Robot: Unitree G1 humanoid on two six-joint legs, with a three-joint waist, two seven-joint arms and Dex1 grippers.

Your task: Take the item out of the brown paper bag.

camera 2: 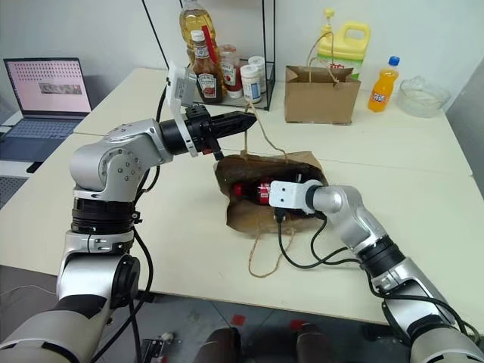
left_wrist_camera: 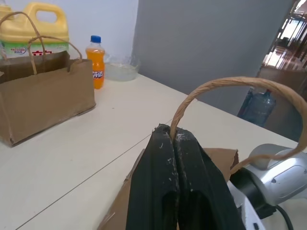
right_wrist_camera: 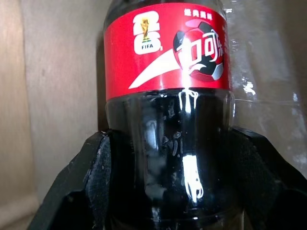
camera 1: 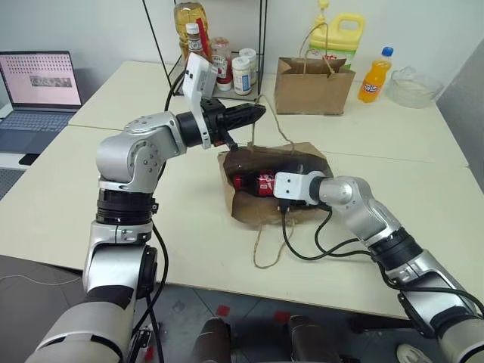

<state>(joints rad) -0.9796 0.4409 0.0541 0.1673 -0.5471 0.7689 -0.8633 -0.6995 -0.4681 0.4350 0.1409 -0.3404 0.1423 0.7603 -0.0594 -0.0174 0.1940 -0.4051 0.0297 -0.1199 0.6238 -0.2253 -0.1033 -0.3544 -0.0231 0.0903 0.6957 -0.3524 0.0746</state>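
— Where's the small plastic cola bottle (right_wrist_camera: 168, 120) with the dark liquid and red label band?

— Lying inside the creased brown kraft paper bag (camera 2: 249, 215), which is flat on its side on the cream table (camera 2: 423, 189). The bottle's dark lower body sits right between the right gripper's (right_wrist_camera: 168, 206) two black fingers (right_wrist_camera: 88, 182), one on each side of it. They have closed on it; the pads press the plastic.

— And the cap?

— Red, at the bottle's left end; the label and dark body are visible, with glare on the plastic.

— The other arm?

— The left gripper (left_wrist_camera: 175, 139) is clamped tight on the bag's thin tan twine loop handle (left_wrist_camera: 230, 86), which arches up out of its fingertips. The right gripper's fingers are buried in the bag's mouth.
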